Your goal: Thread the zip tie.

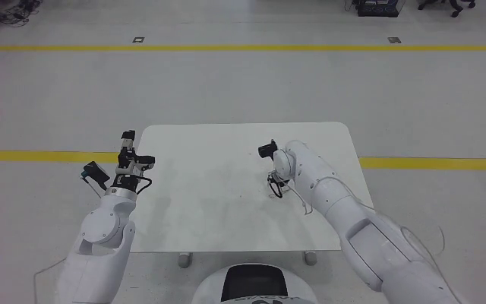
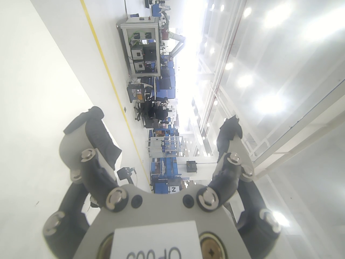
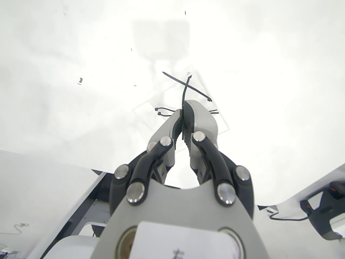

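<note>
My right gripper is shut on a thin black zip tie, whose free end sticks out past the fingertips. In the right wrist view a second black zip tie lies flat on the white table beyond it and appears to cross the held one. In the top view the right gripper hangs low over the table's right half. My left gripper sits at the table's left edge. Its fingers are spread wide open with nothing between them, and it faces out into the room.
A third small black zip tie lies on the white table, by the edge of a clear plastic sheet under the ties. A few dark specks dot the tabletop.
</note>
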